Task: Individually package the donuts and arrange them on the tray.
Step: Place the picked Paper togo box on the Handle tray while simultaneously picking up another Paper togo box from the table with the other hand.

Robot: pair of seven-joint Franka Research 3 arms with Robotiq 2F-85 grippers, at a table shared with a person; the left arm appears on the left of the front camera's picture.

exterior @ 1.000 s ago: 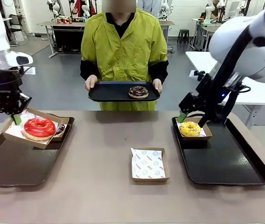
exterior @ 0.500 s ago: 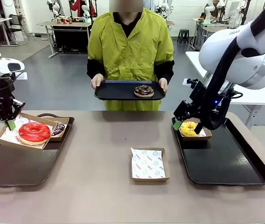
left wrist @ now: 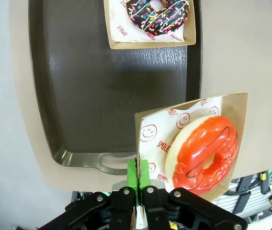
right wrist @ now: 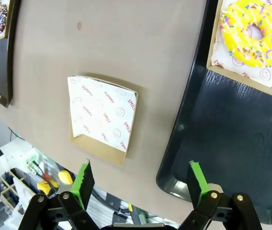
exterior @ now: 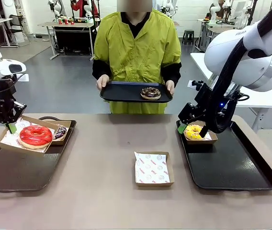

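A glossy red donut lies in a brown cardboard tray, and my left gripper is shut on that tray's corner, holding it over the front end of the left black tray. In the left wrist view the left gripper pinches the paper-lined corner beside the red donut. A dark sprinkled donut sits boxed behind it. My right gripper hangs open high up, well in front of the yellow-sprinkled donut, boxed on the right black tray. A person holds a tray carrying a drizzled chocolate donut.
An empty cardboard tray with printed paper lies mid-table, also under the right wrist as the empty cardboard tray. Most of the right black tray is bare in front of the yellow donut. The sprinkled donut sits at the left black tray's far end.
My left gripper has moved left and slightly down with the red donut's tray, levelling it. My right gripper came down a little in front of the yellow donut's box. The person shifted their tray rightward.
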